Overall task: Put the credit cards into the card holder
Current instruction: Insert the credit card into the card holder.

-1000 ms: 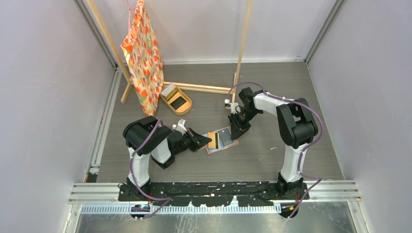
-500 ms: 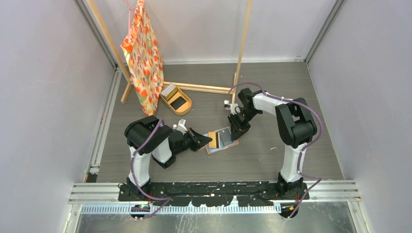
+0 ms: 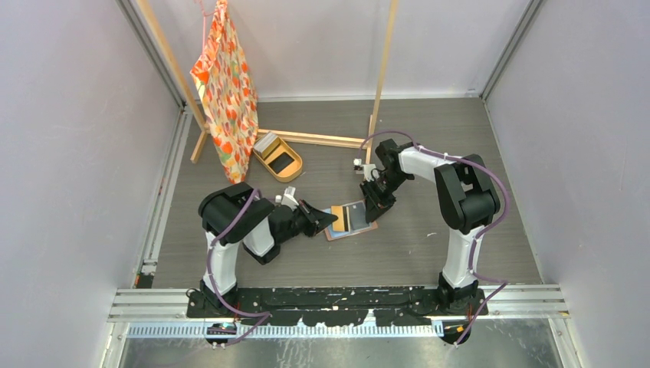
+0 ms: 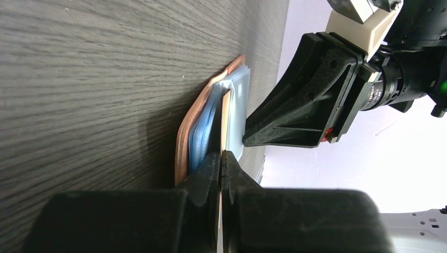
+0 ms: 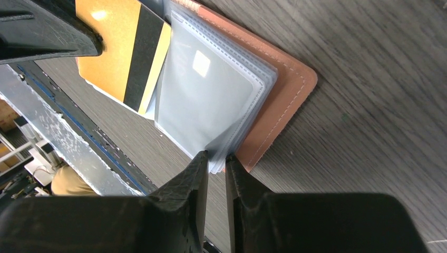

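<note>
1. Salmon-brown card holder (image 5: 287,92) lies open on your desk (image 3: 429,138) between the arms
2. Your left claw (image 4: 221,156) clamps a gold credit card (image 5: 116,47) edge-on
3. Your right claw (image 5: 216,161) pinches the holder's clear sleeves (image 5: 211,100)

Tabletop (image 3: 429,245): matt dark grey wood-grain, fine streaks along its surface. Card holder (image 5: 287,92): smooth salmon-brown leather with a stitched edge; its pocket leaves (image 5: 211,100) are clear, glossy plastic film that catches a window-shaped highlight. Credit card (image 5: 108,45): glossy orange-yellow plastic crossed by a duller black stripe. Jaws of the left gripper (image 4: 221,158) and right gripper (image 5: 216,157): matt black plastic, lightly scuffed. Hanging cloth (image 3: 226,84): soft woven fabric, printed orange, draped in folds. Frame (image 3: 383,69): pale bare wood. Oval tray (image 3: 270,164): smooth tan rim. Near-edge rail (image 3: 536,295): brushed silver metal, with black plates over it.
</note>
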Controlling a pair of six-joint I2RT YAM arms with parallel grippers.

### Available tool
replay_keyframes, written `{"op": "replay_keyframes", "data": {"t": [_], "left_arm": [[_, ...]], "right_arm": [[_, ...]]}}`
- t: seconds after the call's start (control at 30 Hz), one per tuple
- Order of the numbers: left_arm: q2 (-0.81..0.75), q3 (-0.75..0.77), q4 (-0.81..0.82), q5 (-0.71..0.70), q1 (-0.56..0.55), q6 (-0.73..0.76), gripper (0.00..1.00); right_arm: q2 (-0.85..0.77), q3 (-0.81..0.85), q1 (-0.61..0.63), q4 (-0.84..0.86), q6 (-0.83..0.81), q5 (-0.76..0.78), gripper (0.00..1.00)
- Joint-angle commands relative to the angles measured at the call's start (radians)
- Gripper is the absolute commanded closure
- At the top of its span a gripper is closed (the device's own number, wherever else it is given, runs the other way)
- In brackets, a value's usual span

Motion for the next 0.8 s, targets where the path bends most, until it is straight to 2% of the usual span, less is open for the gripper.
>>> {"op": "replay_keyframes", "data": {"t": [0.0, 0.53, 0.77], "left_arm": [[0.001, 0.013, -0.022, -0.033, -0.015, 0.027, 0.99], [-0.128, -0.027, -0.154, -0.029, -0.037, -0.036, 0.99], [-0.146, -0.058, -0.135, -0.027, -0.037, -0.046, 1.0]], "right_arm": [[0.005, 0.037, 0.013, -0.006, -0.014, -0.022, 0.77], [-0.002, 0.036, 0.015, -0.006, -0.012, -0.024, 0.77], [-0.005, 0.037, 0.015, -0.004, -0.011, -0.022, 0.77]]}}
